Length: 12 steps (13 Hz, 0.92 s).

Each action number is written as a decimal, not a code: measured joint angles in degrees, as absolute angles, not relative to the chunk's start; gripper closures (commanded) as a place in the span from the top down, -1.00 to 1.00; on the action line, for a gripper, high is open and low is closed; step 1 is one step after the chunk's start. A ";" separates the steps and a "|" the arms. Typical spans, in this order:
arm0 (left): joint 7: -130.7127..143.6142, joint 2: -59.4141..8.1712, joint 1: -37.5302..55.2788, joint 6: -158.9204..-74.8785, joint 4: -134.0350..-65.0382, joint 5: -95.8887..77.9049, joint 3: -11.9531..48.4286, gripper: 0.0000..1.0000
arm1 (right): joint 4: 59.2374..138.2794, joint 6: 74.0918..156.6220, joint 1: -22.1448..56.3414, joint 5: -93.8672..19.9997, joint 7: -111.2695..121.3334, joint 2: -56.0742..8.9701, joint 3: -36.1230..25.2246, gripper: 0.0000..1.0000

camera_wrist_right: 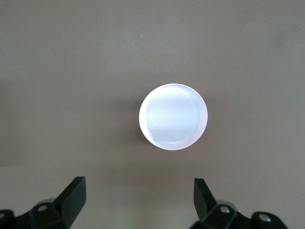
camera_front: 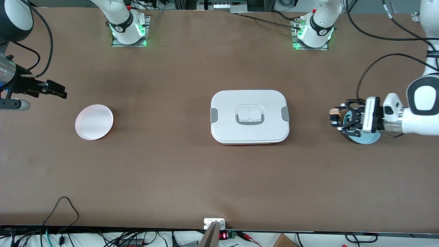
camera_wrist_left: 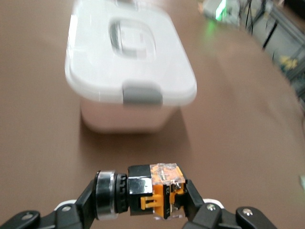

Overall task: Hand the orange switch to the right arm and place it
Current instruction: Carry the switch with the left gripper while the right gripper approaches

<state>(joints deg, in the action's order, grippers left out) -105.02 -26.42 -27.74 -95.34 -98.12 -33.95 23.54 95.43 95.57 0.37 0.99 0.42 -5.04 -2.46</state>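
**Q:** What does the front view show?

**A:** A brown table. My left gripper hangs over a pale blue plate at the left arm's end of the table, its fingers pinching the orange switch. A white lidded box with grey clips sits mid-table. A pink plate lies toward the right arm's end. My right gripper waits in the air near that plate, over bare table.

**Q:** And the left wrist view?

**A:** The orange switch lies sideways, clamped between my left gripper's black fingers. One end has a black and silver ring, the other a clear and orange body. The white lidded box stands on the table close by, one grey clip facing the camera.

**Q:** And the right wrist view?

**A:** My right gripper has its fingers spread wide, holding nothing. The pink plate shows as a pale round disc on the brown table below, between and ahead of the fingertips.
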 measured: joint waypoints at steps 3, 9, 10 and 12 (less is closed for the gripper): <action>-96.87 -26.86 -24.28 -95.41 -98.06 -51.12 30.53 -1.00 | 95.44 95.00 0.39 -1.40 0.42 -5.72 -2.41 1.00; -95.65 -27.72 -7.55 -107.32 -96.17 -82.53 31.18 -1.00 | 95.45 93.01 2.45 -20.41 0.55 -5.74 -2.08 1.00; -95.65 -27.87 -4.37 -111.41 -95.31 -85.89 31.23 -1.00 | 95.46 92.08 3.69 -22.84 0.55 -5.76 -1.99 1.00; -96.41 -28.59 1.55 -118.41 -93.62 -88.42 31.27 -1.00 | 95.49 91.62 5.49 -28.01 0.51 -6.14 -1.94 1.00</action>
